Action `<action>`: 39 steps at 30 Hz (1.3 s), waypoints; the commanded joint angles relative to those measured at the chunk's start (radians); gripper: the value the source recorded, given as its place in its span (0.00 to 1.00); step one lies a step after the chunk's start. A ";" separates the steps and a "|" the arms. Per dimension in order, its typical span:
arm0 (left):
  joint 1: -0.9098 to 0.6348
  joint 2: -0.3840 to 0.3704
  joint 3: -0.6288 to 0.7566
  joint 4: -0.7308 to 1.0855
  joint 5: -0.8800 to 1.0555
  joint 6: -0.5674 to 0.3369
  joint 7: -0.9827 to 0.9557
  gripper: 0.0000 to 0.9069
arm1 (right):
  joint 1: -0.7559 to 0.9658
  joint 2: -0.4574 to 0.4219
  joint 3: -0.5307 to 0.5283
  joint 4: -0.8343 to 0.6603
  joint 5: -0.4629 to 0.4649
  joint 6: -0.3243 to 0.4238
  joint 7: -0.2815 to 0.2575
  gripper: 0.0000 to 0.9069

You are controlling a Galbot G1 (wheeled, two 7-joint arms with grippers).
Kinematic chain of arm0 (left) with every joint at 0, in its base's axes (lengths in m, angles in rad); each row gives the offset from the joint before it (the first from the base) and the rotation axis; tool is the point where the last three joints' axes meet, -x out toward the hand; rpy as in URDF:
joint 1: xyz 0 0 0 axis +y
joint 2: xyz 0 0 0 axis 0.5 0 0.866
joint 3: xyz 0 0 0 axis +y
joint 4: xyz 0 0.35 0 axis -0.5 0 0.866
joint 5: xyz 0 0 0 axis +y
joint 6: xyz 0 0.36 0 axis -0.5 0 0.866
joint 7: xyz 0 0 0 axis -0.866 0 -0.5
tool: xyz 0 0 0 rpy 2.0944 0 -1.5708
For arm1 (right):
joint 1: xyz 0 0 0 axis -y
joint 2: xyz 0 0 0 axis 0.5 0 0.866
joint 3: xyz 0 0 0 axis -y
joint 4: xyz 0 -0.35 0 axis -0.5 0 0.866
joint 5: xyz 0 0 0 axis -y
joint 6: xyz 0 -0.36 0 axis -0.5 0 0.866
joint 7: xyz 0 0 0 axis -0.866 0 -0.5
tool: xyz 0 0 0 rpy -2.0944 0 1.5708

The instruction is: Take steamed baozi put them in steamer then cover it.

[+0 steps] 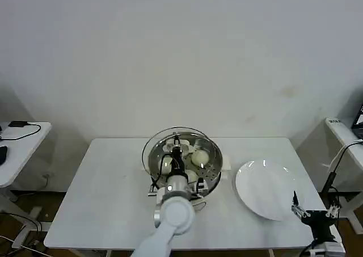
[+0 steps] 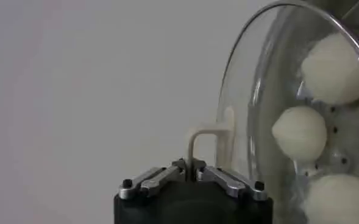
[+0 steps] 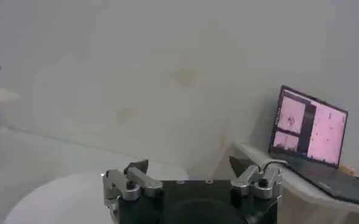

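Left tool (image 2: pixel 192 172) pinched shut on lid handle (image 2: pixel 205 141), glass lid (image 1: pixel 180 149) over steamer (image 1: pixel 211 177) at desk (image 1: pixel 102 183) centre; buns (image 2: pixel 299 131) inside on tray. To finish: lower level, centre rim on pot, then release. Lid round, no long axis; handle points up at tool. Right tool (image 1: pixel 315 214) spread open, empty, parked beside plate (image 1: pixel 266 189)

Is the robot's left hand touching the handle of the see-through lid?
Touching. In the left wrist view, the left hand has its fingers shut around the lid's pale handle, with no gap showing. The glass lid is over the steamer.
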 commanded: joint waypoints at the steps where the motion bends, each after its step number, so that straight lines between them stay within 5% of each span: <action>1: 0.017 -0.039 0.014 0.013 0.043 -0.004 0.002 0.00 | 0.001 0.002 -0.006 -0.001 -0.005 0.000 0.001 1.00; 39: 0.014 -0.071 0.007 0.074 0.063 -0.026 -0.007 0.00 | -0.003 0.003 -0.015 -0.007 -0.009 0.009 -0.001 1.00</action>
